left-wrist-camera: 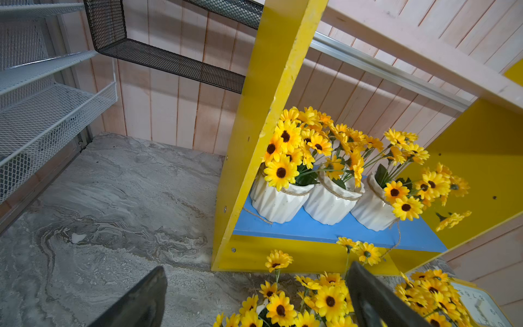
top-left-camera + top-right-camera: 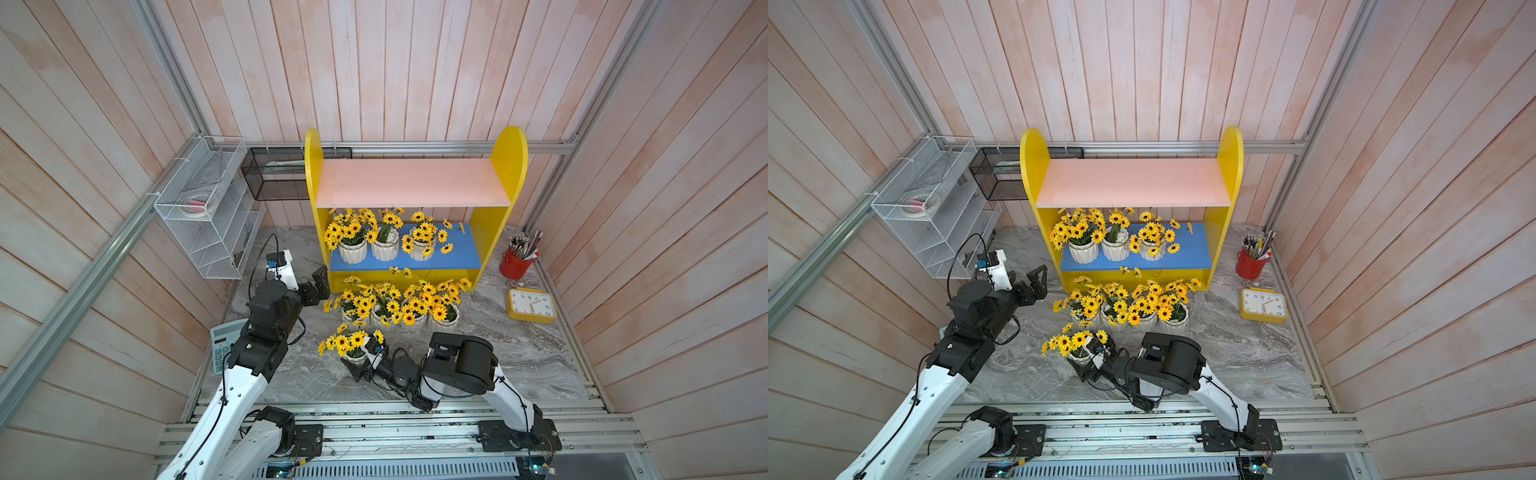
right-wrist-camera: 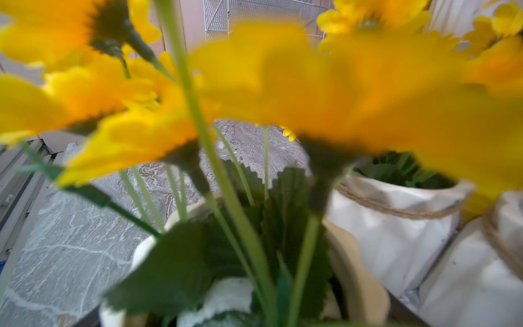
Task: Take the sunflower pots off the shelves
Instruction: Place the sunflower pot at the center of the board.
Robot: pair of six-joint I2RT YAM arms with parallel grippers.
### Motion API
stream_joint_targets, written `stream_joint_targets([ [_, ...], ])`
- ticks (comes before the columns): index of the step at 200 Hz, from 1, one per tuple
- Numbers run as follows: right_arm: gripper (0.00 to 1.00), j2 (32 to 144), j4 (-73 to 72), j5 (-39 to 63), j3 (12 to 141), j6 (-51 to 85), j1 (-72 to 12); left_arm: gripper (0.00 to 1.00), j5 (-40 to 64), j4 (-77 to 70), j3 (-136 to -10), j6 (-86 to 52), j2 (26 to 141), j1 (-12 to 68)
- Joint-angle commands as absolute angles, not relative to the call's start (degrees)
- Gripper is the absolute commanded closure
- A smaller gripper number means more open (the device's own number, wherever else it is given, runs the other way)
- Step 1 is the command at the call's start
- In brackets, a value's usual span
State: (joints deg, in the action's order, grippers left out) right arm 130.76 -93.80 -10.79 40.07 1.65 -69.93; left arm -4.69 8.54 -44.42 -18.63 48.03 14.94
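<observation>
Clearance counts: left tool (image 2: 318,286), jaws wide and empty, should round the yellow side panel (image 1: 268,85) just ahead, straddle the nearest sunflower pot (image 1: 276,201) below its twine, withdraw level.

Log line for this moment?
blue lower board: three white ribbed sunflower pots | grey marble table: row of four | left gripper: open, empty | right gripper: around eighth pot, grip unclear

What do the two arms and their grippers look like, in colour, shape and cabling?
The left arm and right arm have white links and bulky black joint housings, with thin black cables along them. The left gripper and right gripper are black, with wedge-shaped jaws; a white wrist camera with a blue part sits behind each.
</observation>
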Motion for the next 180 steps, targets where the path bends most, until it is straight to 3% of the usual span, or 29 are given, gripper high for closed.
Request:
stream_joint_targets([
  [1, 0.02, 128.2, -90.6, -9.7, 39.6, 2.2, -70.3, 0.0, -3.3, 7.3, -43.7, -18.0, 47.8, 14.6],
  [180, 0.02, 118.2, -88.3, -14.5, 29.2, 0.8, -73.1, 0.0, 0.3, 6.4, -43.9, -18.6, 48.1, 14.7],
])
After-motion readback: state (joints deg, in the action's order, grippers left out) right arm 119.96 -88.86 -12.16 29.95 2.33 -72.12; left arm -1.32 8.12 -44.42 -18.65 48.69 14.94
